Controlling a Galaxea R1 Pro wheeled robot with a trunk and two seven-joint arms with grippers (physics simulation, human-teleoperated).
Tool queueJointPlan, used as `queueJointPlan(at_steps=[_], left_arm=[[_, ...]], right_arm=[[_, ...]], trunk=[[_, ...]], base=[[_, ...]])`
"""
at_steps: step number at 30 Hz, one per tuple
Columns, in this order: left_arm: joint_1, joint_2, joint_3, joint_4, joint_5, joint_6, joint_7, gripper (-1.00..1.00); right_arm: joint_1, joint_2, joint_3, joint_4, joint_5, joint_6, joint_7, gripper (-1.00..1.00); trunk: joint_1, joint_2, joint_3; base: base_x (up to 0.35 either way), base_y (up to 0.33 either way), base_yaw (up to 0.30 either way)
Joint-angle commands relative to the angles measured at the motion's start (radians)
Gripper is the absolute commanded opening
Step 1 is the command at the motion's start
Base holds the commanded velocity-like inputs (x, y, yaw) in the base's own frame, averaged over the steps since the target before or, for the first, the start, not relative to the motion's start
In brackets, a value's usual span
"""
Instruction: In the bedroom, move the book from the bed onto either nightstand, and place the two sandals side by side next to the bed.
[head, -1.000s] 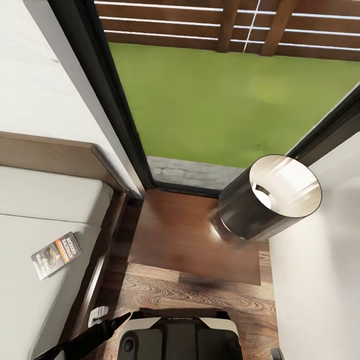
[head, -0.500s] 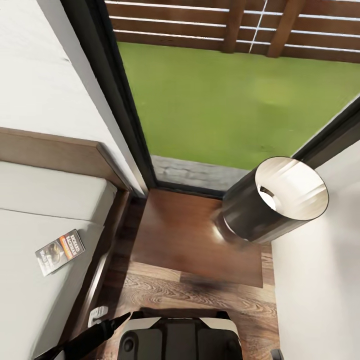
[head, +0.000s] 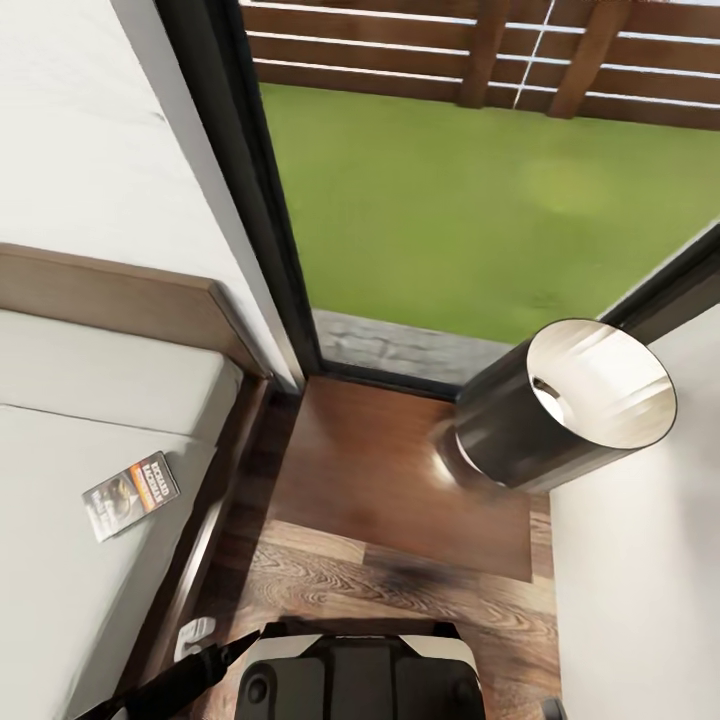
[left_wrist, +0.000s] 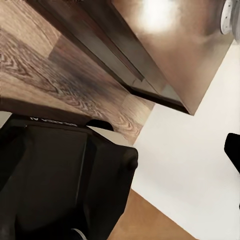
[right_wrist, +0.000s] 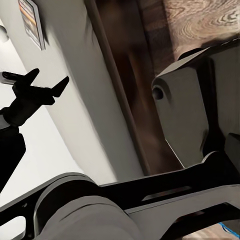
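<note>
The book (head: 130, 495) lies flat on the grey mattress of the bed (head: 60, 560), near its right edge, dark cover with an orange band; it also shows as the book (right_wrist: 32, 22) in the right wrist view. The nightstand (head: 380, 480), dark brown and glossy, stands between the bed and the white wall, straight ahead of my base. My left gripper (head: 235, 643) hangs low by the bed frame, well short of the book. In the right wrist view the left gripper (right_wrist: 50, 77) has its fingers apart and holds nothing. The sandals are out of view.
A dark cylindrical lamp (head: 560, 410) with a white inside stands on the nightstand's right part. Behind it a tall dark-framed window (head: 480, 200) shows grass and a slatted fence. A small white part of my arm shows above the plank floor (head: 400, 590) by the bed frame.
The room in the head picture has drifted a little to the right, so the camera has turned slightly. The book and lamp keep their places relative to each other.
</note>
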Motion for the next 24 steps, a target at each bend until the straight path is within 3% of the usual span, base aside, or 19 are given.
queueJointPlan(at_steps=[1, 11, 24], left_arm=[[-0.001, 0.0, 0.001, 0.0, 0.003, 0.006, -0.004, 1.0], [-0.001, 0.0, 0.001, 0.001, 0.003, 0.004, -0.004, 1.0], [-0.001, 0.0, 0.001, 0.002, 0.002, 0.004, -0.004, 1.0]], right_arm=[[0.0, 0.0, 0.008, 0.0, -0.01, 0.01, 0.003, 1.0], [0.0, 0.0, 0.008, 0.0, -0.01, 0.01, -0.041, 1.0], [0.0, 0.0, 0.008, 0.0, -0.01, 0.011, -0.045, 1.0]], trunk=[[0.001, -0.001, -0.001], [0.001, -0.001, -0.001], [0.001, -0.001, -0.001]], base=[[0.0, 0.0, 0.236], [0.0, 0.0, 0.28], [0.0, 0.0, 0.287]])
